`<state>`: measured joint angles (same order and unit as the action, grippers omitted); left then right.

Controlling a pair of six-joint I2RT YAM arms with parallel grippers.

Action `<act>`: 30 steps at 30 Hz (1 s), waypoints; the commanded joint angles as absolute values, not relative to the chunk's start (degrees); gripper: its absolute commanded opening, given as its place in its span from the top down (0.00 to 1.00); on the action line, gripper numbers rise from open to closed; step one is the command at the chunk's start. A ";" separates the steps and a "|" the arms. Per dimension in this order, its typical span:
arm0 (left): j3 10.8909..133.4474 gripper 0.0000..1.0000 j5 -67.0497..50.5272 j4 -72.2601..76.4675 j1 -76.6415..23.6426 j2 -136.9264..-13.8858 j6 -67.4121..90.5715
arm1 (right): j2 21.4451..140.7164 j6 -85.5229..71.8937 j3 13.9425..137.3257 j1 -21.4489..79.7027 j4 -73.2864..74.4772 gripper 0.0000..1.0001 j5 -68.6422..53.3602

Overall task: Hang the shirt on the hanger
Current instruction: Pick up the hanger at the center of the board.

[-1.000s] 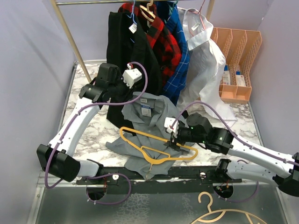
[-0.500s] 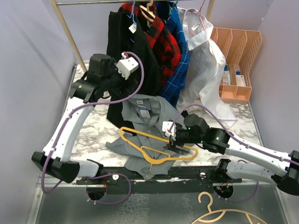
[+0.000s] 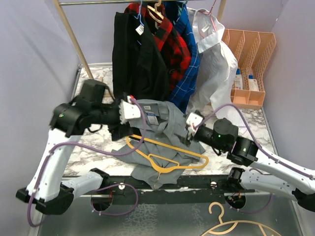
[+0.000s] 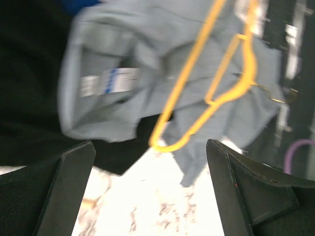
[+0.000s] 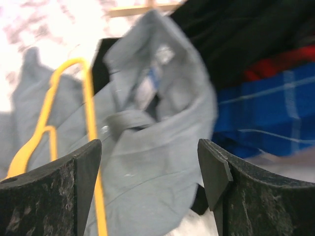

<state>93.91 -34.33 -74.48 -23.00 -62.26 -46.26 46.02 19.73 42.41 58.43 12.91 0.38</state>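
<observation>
The light-grey shirt (image 3: 165, 123) lies crumpled on the marble table, collar and label towards the back. On top of it lies the yellow hanger (image 3: 167, 160), hook towards the near edge. My left gripper (image 3: 124, 132) hovers open at the shirt's left side, close to the hanger's left end; in the left wrist view the left gripper (image 4: 150, 147) has bare marble between its fingers, with the hanger (image 4: 169, 148) and shirt (image 4: 123, 49) just ahead. My right gripper (image 3: 188, 133) stands open over the shirt's right side. The right wrist view shows the right gripper (image 5: 149, 147) holding nothing, above the shirt (image 5: 162, 113), beside the hanger (image 5: 89, 98).
Behind the shirt a rail carries a black garment (image 3: 135, 54), a red plaid shirt (image 3: 167, 34), a blue plaid shirt (image 3: 189, 54) and a white shirt (image 3: 216, 64). An orange organiser (image 3: 248, 64) stands at the back right. A pale tan hanger (image 3: 236, 226) lies below the table's near edge.
My left arm swung from the black garment to the shirt's left side and its gripper opened wide. My right gripper drew back off the hanger and opened a little more.
</observation>
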 commanded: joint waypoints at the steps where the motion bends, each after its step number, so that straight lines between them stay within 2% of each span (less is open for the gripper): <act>1: 85.00 0.02 -35.26 -81.48 -34.09 -65.70 -48.93 | 52.51 10.25 52.37 58.22 9.40 0.20 33.01; 4: 78.67 0.04 -32.26 -78.47 -40.19 -64.91 -48.31 | 54.29 6.00 56.83 56.78 12.18 0.19 44.96; 9: 69.68 0.03 -28.62 -73.02 -44.54 -63.37 -50.36 | 47.27 -0.10 56.19 54.50 9.85 0.17 45.92; 16: 61.57 0.06 -24.45 -65.57 -50.13 -64.95 -51.02 | 44.76 -6.67 57.95 54.49 16.41 0.17 45.36; 25: 58.36 0.12 -18.67 -58.18 -55.46 -69.86 -50.91 | 38.33 -10.57 57.40 54.49 18.58 0.18 45.73; 26: 57.01 0.15 -18.08 -57.44 -55.48 -69.93 -51.69 | 38.06 -11.09 57.39 54.49 19.34 0.18 45.85; 30: 53.89 0.42 -17.61 -55.77 -55.46 -71.78 -53.53 | 36.51 -12.78 56.86 54.47 21.66 0.19 46.32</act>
<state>56.14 -20.05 -58.28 -55.24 -70.11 -50.57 37.58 -10.13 57.17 54.63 18.41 44.53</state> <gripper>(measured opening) 0.677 0.819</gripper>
